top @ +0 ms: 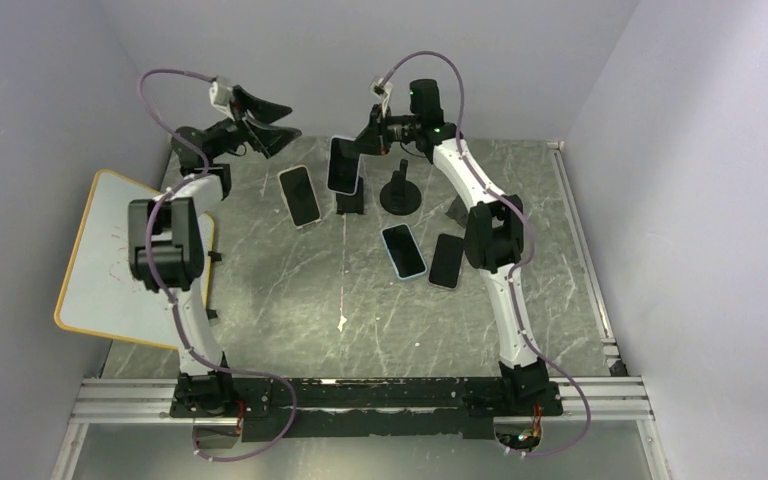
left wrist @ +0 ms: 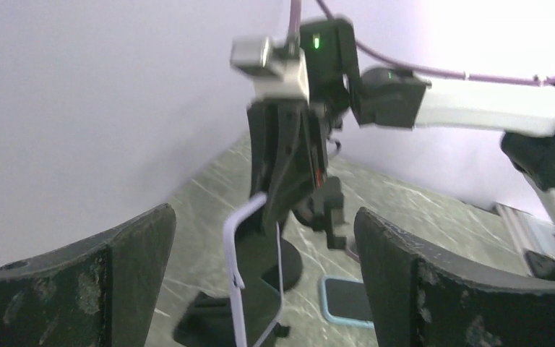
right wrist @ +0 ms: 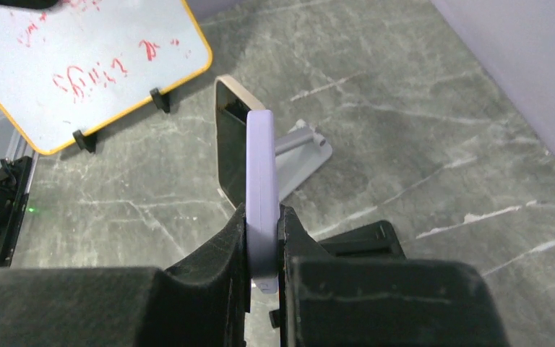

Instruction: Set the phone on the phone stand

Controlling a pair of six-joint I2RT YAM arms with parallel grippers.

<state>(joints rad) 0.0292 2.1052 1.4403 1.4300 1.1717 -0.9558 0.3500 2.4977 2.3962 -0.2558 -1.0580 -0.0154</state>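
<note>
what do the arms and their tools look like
The left arm and right arm have white links and black joints, each trailed by a purple cable. The left tool and right tool are black with two broad fingers. A green light glows near the right wrist.

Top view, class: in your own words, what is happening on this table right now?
The right pincer is shut on a lavender phone, holding it upright right at the black phone stand. Whether the phone is seated in the stand yet is unclear. The left pincer hangs open off to the left, holding nothing.
</note>
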